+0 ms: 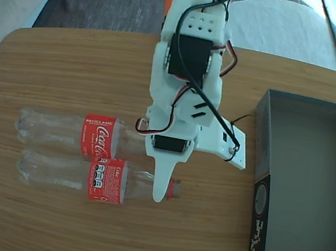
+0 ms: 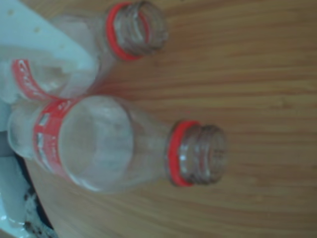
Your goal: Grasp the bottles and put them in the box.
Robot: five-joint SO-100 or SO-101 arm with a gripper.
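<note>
The fixed view looks straight down from above, taking in the whole table (image 1: 50, 221) with the arm (image 1: 184, 97) reaching in from the top edge. The wrist view sits low and close, facing the bottle mouths. Shared area — the two bottles (image 1: 96, 179) (image 2: 119, 148) and the wood around them.

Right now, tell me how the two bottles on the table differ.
In the fixed view, the upper bottle shows the Coca-Cola logo on its label; the lower bottle shows fine print. The upper one's neck is hidden under the arm; the lower one's neck sticks out beside the tool. Both lie flat, parallel, clear, red-labelled, uncapped with red neck rings.
</note>
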